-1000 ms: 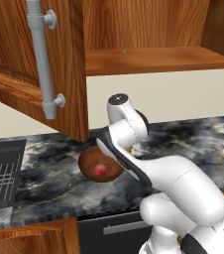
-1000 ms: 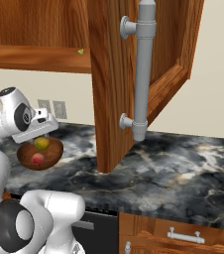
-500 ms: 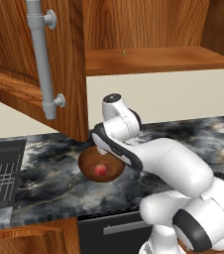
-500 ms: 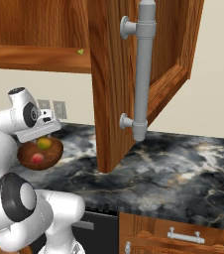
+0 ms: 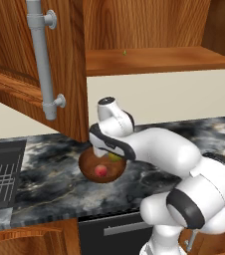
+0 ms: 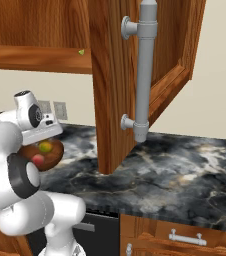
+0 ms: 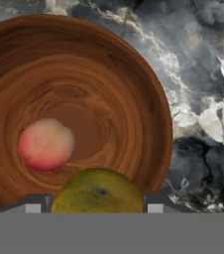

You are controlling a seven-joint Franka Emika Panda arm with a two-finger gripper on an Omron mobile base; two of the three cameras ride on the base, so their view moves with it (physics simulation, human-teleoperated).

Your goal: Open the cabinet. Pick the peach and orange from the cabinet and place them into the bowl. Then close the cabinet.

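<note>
One fruit is sitting in the bowl (image 7: 148,104): peach (image 7: 45,144); the orange is between the gripper (image 7: 94,207) tips; grip unclear. Bowl is resting on dark marble counter (image 6: 185,165); cabinet (image 5: 15,60) doors are hanging open. No readable writing.

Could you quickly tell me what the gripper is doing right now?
Gripper: jaws either side of the orange over the bowl; gripped or released cannot be told.

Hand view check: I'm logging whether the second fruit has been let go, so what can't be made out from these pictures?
- Hand view: the orange sits between the claw fingers; contact or release is unclear, its lower part cut off by the edge.
- Left base view: the arm hides most of the orange and part of the bowl.
- The peach lies in the bowl.
</note>
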